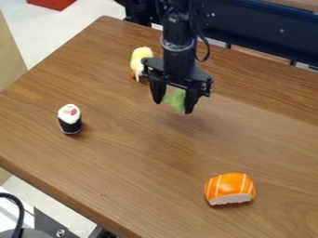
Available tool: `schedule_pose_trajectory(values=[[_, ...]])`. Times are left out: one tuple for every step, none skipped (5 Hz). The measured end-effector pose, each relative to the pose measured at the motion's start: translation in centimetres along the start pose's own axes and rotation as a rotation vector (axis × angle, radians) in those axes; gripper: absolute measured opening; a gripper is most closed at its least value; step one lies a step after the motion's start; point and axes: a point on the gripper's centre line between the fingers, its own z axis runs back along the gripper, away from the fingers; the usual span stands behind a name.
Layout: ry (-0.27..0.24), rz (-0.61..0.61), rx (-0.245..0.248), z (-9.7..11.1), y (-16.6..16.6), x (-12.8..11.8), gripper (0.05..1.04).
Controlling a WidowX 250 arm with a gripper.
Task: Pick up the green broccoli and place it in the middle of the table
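The black gripper [174, 106] hangs over the upper middle of the wooden table, its two fingers pointing down. Between them it grips a small light-green object [176, 98], partly covered by the fingers. Just left of the gripper and further back lies a pale yellow item [142, 58] with a white lower part. A sushi roll [70, 119] with a black wrap and white top stands at the left. Near the lower right sits an orange, white-striped salmon sushi piece [230, 188].
The brown table [124, 162] has its near edge running diagonally across the lower left. Behind it is a dark blue rail [261, 28]. A red object [52, 3] lies on the floor at the upper left, and a black cable [20, 211] curves at the lower left.
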Motion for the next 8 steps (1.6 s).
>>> schedule_pose_trajectory(values=[[0.013, -0.010, 0.019, -1.3, 0.1, -0.4, 0.753], [0.015, -0.027, 0.023, -2.0, 0.2, -0.4, 0.753], [0.037, -0.064, 0.031, -2.5, 0.3, -0.5, 0.826], [0.071, -0.019, 0.018, -1.8, 0.0, -0.1, 1.001], [0.106, -0.009, -0.026, -1.5, -0.2, -0.6, 1.001], [0.069, -0.016, -0.066, 1.7, -0.3, 0.1, 1.001], [0.050, -0.020, -0.076, 4.4, -0.1, -0.1, 1.001], [0.038, -0.015, -0.088, 7.2, 0.3, 0.5, 1.001]])
